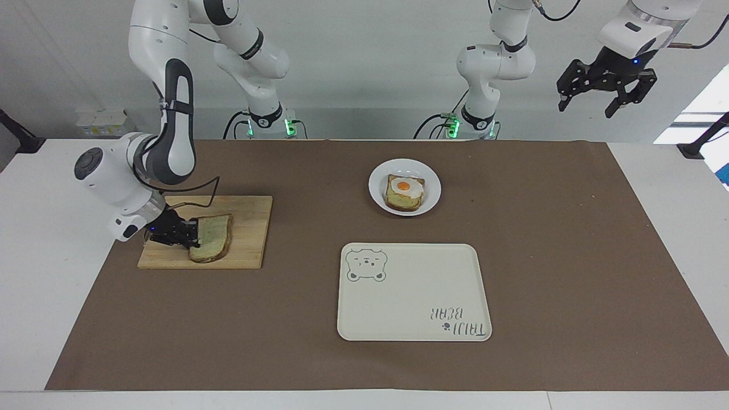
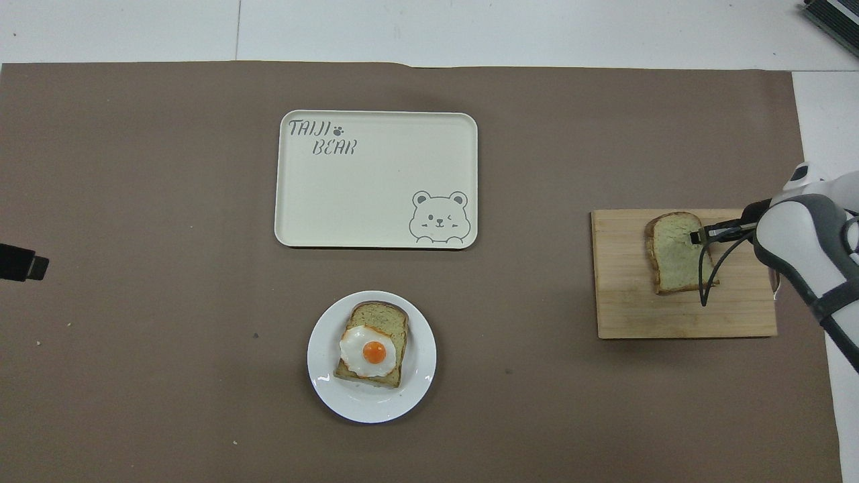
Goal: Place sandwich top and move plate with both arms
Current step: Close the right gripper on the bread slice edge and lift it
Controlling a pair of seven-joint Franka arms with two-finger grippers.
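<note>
Now the right end effector [image 1: 191, 234] grips the sandwich top [image 1: 212, 245] — rounded end pointing away from the robots.

White arms [image 1: 165, 34], grey joints, black cables.

White surface [image 1: 34, 319] w/ a large brown paper mat [image 1: 569, 256] spread over most of it. On the mat: rectangular pale wooden cutting board [image 1: 250, 228] right under the right pincer [image 1: 191, 237], toward the right arm's end; small round white shallow plate [image 1: 431, 188] well apart from that pincer, mid-mat; cream rectangular bear-printed tray [image 1: 413, 285] also well apart from it, beside the plate, farther from robots than the plate. Board, plate & tray don't touch each other.
</note>
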